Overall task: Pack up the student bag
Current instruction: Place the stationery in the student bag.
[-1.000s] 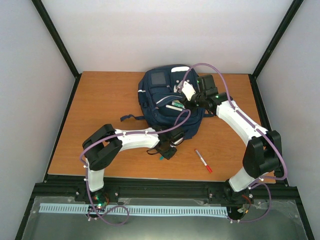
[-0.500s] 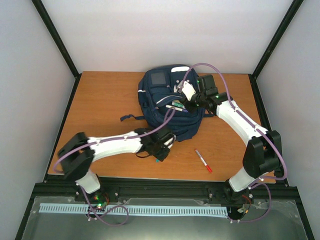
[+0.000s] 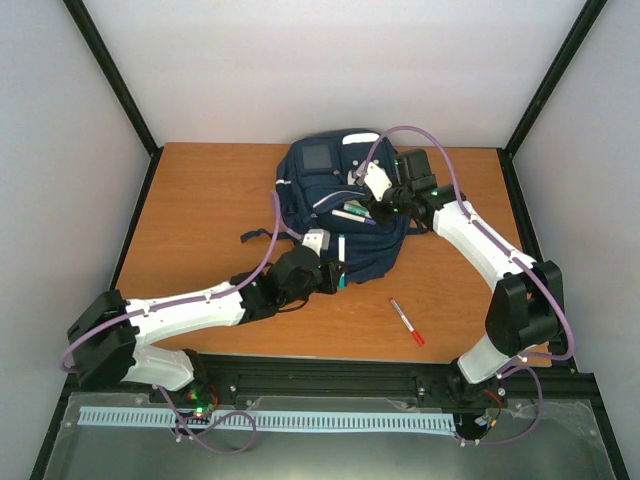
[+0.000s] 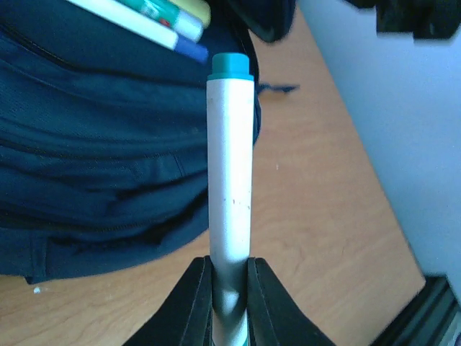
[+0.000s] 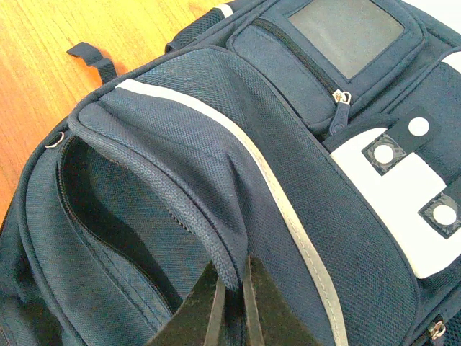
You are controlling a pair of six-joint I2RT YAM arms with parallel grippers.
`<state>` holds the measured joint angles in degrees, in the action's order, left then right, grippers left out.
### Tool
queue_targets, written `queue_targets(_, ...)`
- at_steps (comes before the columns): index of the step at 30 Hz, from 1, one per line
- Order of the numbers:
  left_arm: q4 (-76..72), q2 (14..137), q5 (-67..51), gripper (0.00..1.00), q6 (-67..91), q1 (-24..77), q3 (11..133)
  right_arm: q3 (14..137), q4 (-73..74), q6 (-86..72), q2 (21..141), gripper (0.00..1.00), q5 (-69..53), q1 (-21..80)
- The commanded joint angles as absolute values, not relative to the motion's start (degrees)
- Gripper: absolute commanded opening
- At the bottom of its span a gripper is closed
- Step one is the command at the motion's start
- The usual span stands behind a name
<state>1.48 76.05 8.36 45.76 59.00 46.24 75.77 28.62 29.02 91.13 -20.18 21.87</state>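
Lying flat toward the back middle of the table (image 3: 200, 220) is the student bag (image 3: 310, 200), navy with thin pale stripes, its top end pointing to the rear wall and a dark strap (image 3: 262, 236) trailing off its left side onto the wood. From where I stand the right arm reaches in from the right and bends over the bag's upper half. Seen close from its wrist, the right hand (image 5: 232, 285) is pinched tight on the piped edge of a flap, with the fabric drawn up between its two dark fingers (image 5: 277, 313) and a zipped compartment gaping dark beneath. Just beyond that flap sit a small zipped pocket with a grey window and a white panel (image 5: 392, 209) with dark studded tabs.

Low across the front of the table stretches the left arm, its wrist at the bag's near edge. The left hand (image 4: 229, 277) is nearly closed and clamps a white marker (image 4: 230, 166) by its lower end; the marker stands out straight from the fingers, teal cap farthest away, over the bag's near rim. Past that cap, a couple of other pens (image 4: 155, 21) lie in an open pocket. A red pen (image 3: 407, 322) rests alone on the wood, near the front edge and to the right of the bag, apart from both hands
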Motion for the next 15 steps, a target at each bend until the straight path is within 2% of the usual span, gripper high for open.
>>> queue_targets(1, -9.53, 75.79, 18.14, 0.01, 56.0, 58.72, 44.69, 77.21, 27.64, 27.02, 89.92, 0.03, -21.3, 21.27)
queue_targets(7, -12.45, 80.74, 17.47, 0.01, 65.15, 56.15, 47.08, 77.23, 27.6, 26.64, 90.09, 0.03, -22.23, 21.29)
queue_targets(15, -19.2, 90.2, 9.89, 0.01, 76.64, 52.93, 52.0, 77.09, 27.67, 26.81, 89.41, 0.03, -22.2, 21.25)
